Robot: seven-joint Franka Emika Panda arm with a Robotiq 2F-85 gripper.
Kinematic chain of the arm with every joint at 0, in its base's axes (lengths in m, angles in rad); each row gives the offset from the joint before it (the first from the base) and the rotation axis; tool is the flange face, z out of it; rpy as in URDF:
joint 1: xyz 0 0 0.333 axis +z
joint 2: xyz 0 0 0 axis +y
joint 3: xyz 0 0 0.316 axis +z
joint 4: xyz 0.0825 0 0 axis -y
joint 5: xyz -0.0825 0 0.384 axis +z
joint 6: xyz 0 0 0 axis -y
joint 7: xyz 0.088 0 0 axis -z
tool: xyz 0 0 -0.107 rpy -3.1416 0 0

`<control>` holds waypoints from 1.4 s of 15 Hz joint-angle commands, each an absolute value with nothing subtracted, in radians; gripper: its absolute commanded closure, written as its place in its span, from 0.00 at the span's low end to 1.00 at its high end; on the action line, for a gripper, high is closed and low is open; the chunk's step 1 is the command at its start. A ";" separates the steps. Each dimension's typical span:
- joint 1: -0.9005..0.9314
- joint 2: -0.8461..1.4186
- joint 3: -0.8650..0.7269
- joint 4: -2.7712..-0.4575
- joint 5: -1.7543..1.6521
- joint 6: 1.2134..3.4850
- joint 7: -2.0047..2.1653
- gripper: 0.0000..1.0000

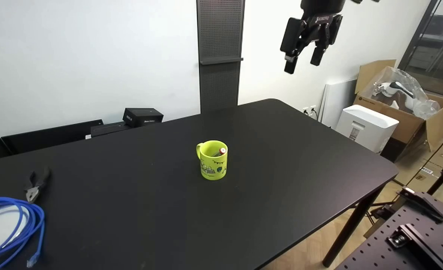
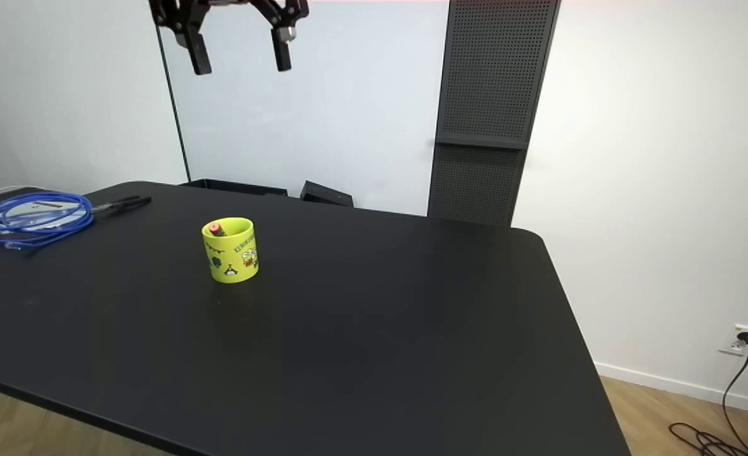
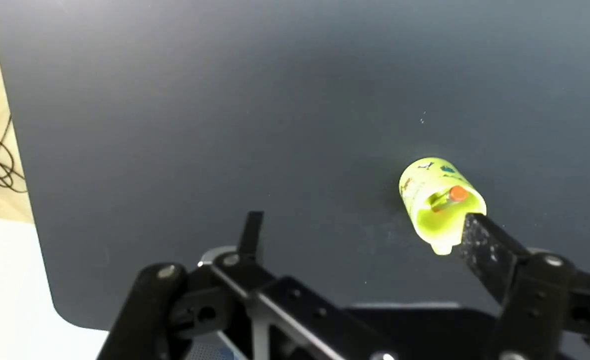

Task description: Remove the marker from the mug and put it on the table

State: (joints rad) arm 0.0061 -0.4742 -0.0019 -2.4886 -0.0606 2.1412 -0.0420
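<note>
The yellow-green mug (image 1: 213, 168) stands upright on the black table (image 1: 281, 161). It also shows in an exterior view (image 2: 234, 259) and in the wrist view (image 3: 417, 187). The marker (image 1: 222, 151) leans inside the mug, its reddish end at the rim; this end shows in an exterior view (image 2: 216, 229) and as orange in the wrist view (image 3: 458, 193). Its lower part is mostly hidden by the mug. My gripper (image 1: 303, 64) is open and empty, high above the table and apart from the mug, also in an exterior view (image 2: 243, 67). In the wrist view (image 3: 364, 220) one finger overlaps the mug's rim.
A coiled blue cable (image 1: 41, 215) and pliers (image 1: 33, 191) lie on the table; both also show in an exterior view. Black boxes (image 1: 143, 117) stand by the wall behind the table. A cardboard box (image 1: 394, 116) and a white bin (image 1: 367, 125) stand beyond the table's edge.
</note>
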 commanded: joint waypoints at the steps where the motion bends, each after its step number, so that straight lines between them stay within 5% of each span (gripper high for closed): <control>1: 0.030 -0.319 0.014 -2.424 -0.055 2.246 -0.062 0.00; 21: 0.120 0.028 0.119 -2.353 -0.135 2.411 -0.079 0.00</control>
